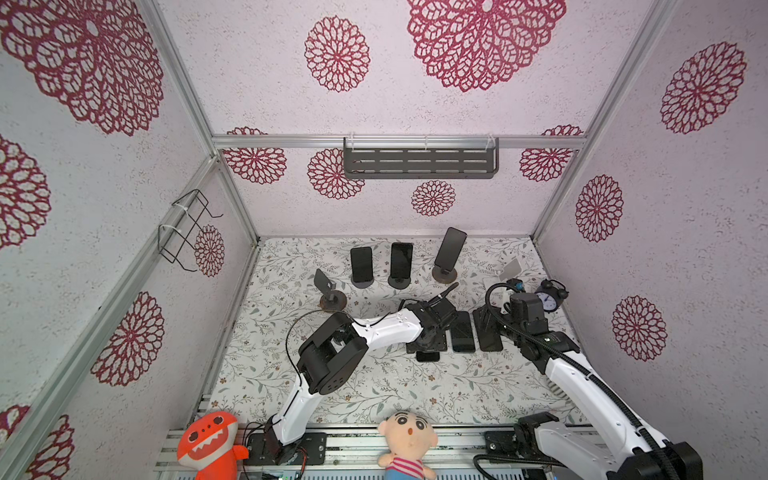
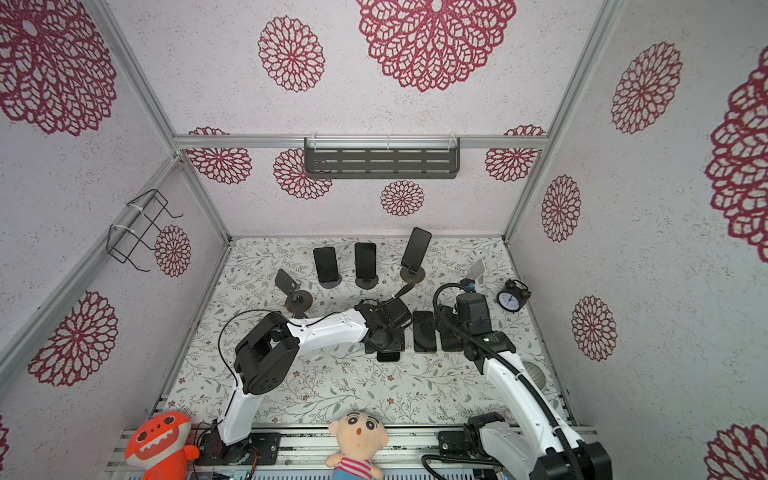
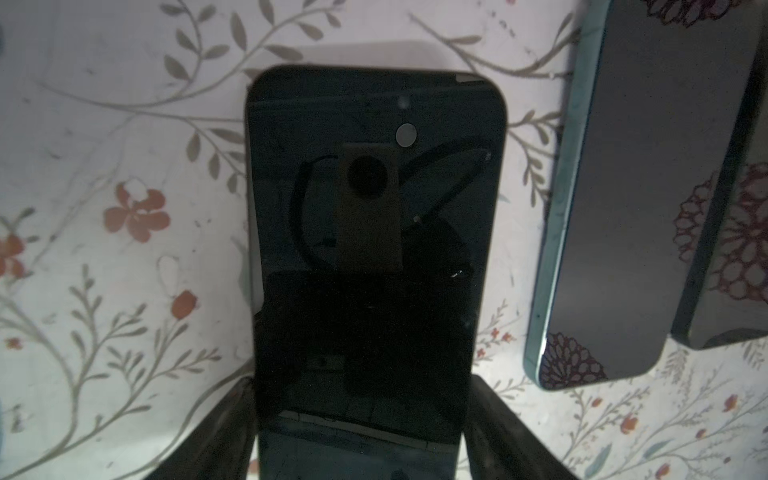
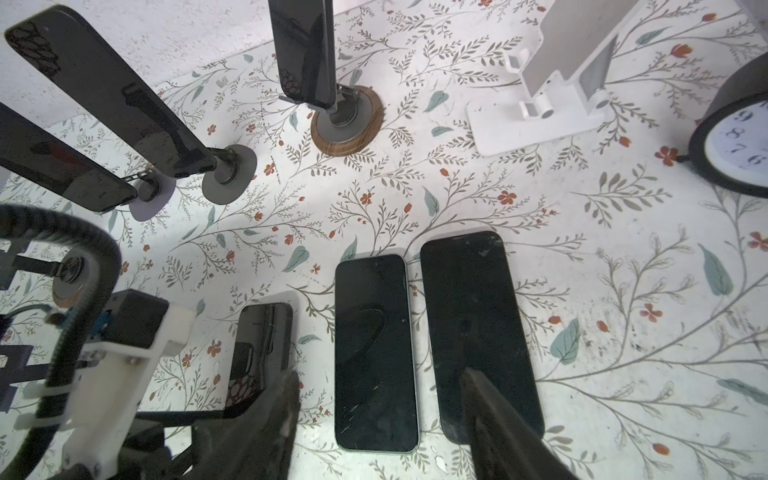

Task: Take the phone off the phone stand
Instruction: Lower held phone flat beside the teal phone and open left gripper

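My left gripper [image 3: 361,386] is shut on a black phone [image 3: 374,208], one finger on each long edge, low over the floral table. In a top view the phone's near end [image 1: 428,356] pokes out below the left gripper [image 1: 428,336]. Three more phones stand on round phone stands at the back [image 1: 361,266] [image 1: 401,264] [image 1: 450,249]. A dark stand [image 1: 328,286] at the left holds nothing. My right gripper [image 4: 380,390] is open above two phones lying flat, a green-edged one [image 4: 374,353] and a black one [image 4: 473,324].
A white folding stand [image 1: 509,270] and a black alarm clock [image 1: 548,297] sit at the back right. Two plush toys, an orange one [image 1: 208,444] and a doll [image 1: 409,440], rest at the front rail. A dark shelf [image 1: 419,160] hangs on the back wall.
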Tool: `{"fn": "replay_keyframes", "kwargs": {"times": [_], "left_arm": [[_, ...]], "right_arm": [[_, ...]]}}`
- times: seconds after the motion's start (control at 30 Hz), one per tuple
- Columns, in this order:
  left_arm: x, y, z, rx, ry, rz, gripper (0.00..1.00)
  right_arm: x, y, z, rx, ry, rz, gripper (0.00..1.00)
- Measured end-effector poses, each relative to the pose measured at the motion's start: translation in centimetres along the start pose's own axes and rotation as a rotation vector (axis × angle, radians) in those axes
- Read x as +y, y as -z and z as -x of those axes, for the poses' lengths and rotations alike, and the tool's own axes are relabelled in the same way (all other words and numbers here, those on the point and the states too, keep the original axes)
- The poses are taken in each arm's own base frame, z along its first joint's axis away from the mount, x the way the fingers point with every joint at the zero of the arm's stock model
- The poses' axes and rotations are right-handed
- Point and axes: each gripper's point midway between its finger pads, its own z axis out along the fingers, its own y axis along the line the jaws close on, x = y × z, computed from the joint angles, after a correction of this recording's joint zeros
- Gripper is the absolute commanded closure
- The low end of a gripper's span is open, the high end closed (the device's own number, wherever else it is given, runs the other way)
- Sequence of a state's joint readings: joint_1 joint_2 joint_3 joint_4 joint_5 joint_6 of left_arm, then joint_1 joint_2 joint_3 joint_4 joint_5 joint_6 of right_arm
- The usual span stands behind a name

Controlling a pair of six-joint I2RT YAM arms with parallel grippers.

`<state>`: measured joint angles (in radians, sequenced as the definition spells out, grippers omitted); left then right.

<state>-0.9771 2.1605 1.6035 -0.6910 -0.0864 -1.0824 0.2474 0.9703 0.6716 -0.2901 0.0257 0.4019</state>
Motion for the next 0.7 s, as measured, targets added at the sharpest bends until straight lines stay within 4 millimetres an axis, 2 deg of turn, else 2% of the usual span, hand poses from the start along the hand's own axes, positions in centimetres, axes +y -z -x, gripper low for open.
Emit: {"fn": "replay_keyframes", "kwargs": {"times": [0.2, 0.43, 0.53, 0.7], "left_arm": [[-1.8, -0.6, 1.4, -0.028, 0.054, -0.008, 0.33], [-1.9, -1.0, 2.0, -0.029, 0.070, 0.039, 0.30], [-1.7, -1.0, 2.0, -0.029, 0.067, 0.051, 0.27], [-1.3, -1.0, 1.8, -0.022, 0.038, 0.067, 0.13]], "right_arm": [[-0.8, 0.4, -0.5, 0.003, 0.003, -0.015, 0.34], [-1.2, 0.4, -0.6, 0.003, 0.001, -0.025, 0.34], [-1.3, 0.4, -0.5, 0.002, 0.003, -0.027, 0.34], [-1.4, 0.4, -0.5, 0.001, 0.003, -0.026, 0.34]]}}
